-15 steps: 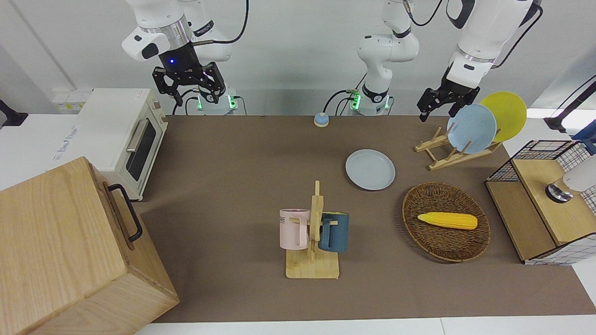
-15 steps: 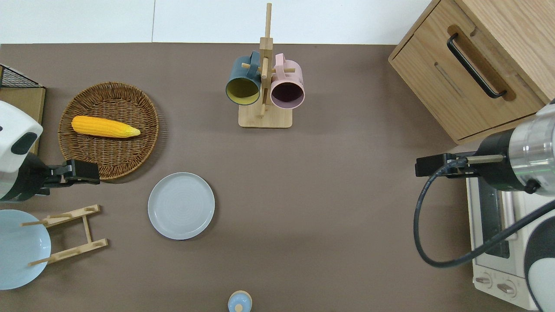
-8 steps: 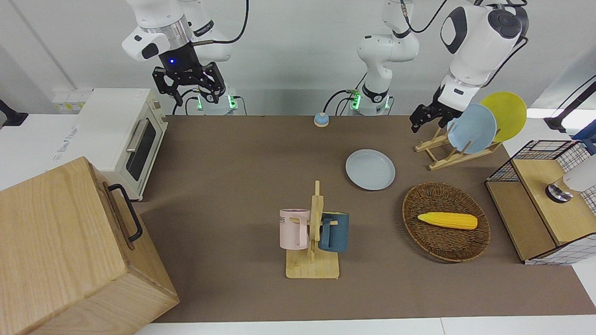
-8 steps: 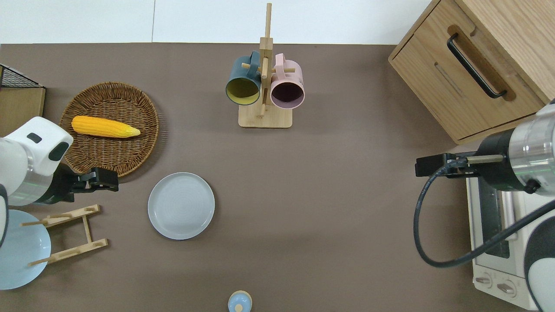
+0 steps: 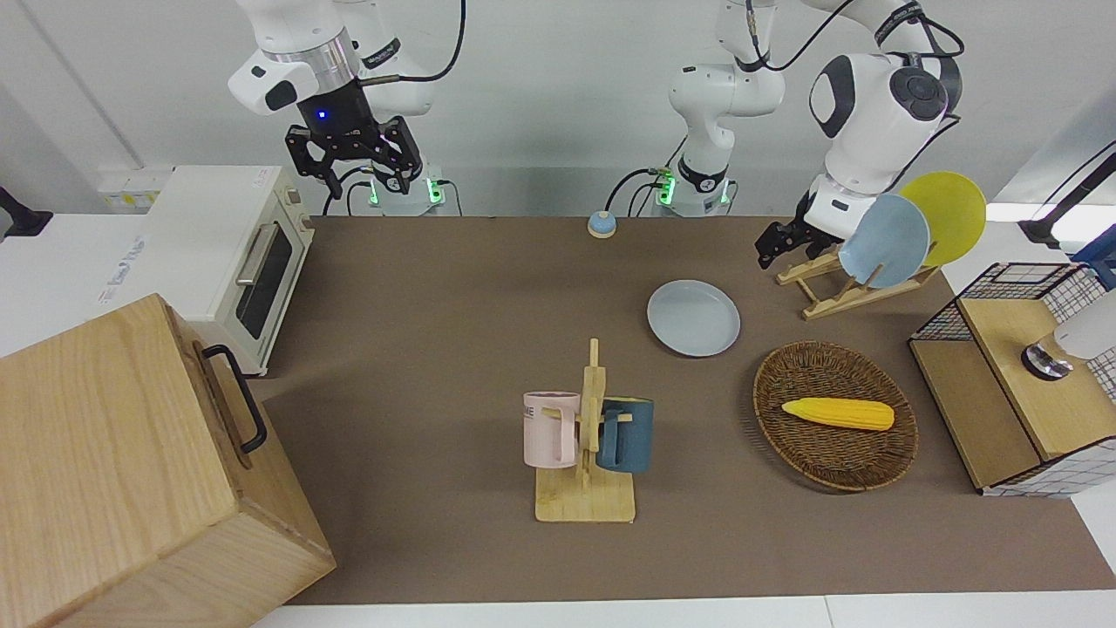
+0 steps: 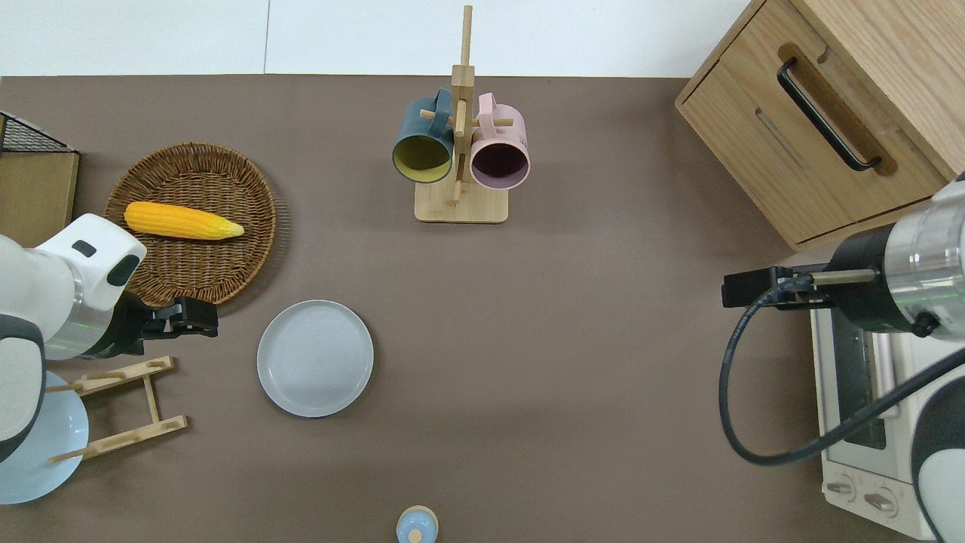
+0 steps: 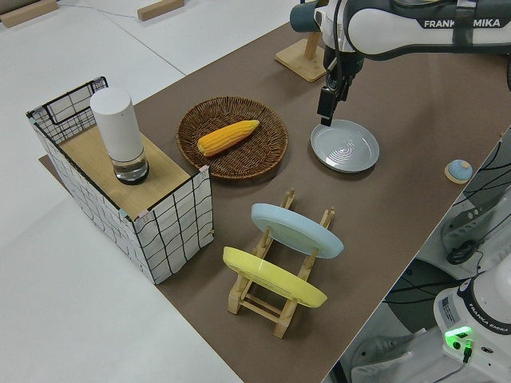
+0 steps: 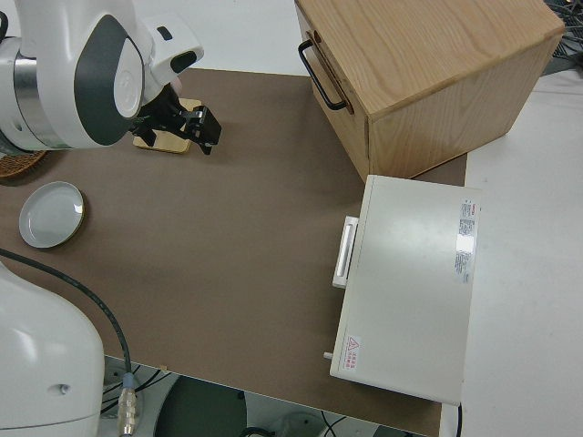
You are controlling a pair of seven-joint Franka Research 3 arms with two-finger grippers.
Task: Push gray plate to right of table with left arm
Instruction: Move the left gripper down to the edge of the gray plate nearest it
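The left tool [image 6: 197, 317] has moved closer to the gray plate [image 6: 315, 358], now at its 9 o'clock over the tabletop [image 6: 573, 317], fingers' state unclear; right arm parked.

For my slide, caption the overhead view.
Left end effector hangs beside the untouched gray plate; right arm parked.

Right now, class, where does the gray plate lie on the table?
The gray plate lies flat toward the left arm's end, nearer the robots than the wicker basket, beside the wooden plate rack.
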